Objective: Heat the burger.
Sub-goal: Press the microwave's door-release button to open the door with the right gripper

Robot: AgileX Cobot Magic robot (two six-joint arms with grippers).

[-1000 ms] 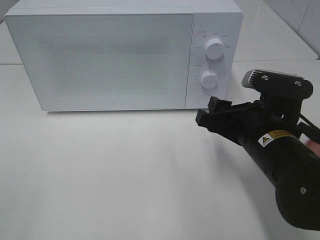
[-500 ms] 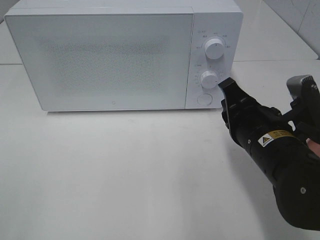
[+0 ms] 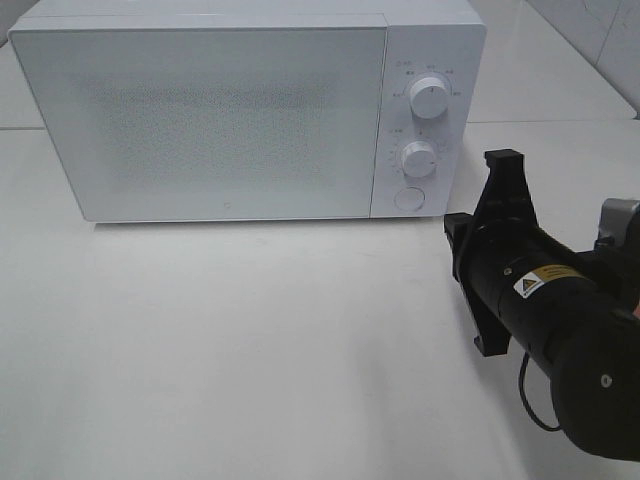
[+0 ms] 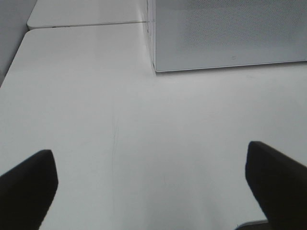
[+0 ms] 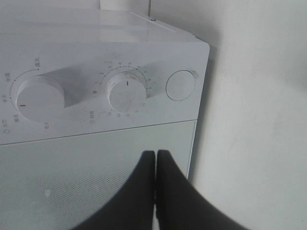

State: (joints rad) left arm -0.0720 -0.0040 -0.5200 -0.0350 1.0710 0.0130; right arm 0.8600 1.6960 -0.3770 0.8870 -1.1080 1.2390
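Right fingers [image 5: 140,191] pressed together, holding nothing.

The closed microwave [image 3: 250,110] hides its inside. The dial markings [image 3: 398,93] are too small to read (high view), and the left pincer's [image 4: 148,149] fingers [image 4: 26,191] run off-frame.

One microwave [image 3: 230,115], two dials [image 3: 430,98] [image 3: 418,158], one round button [image 3: 407,198] and one white table [image 3: 250,350].
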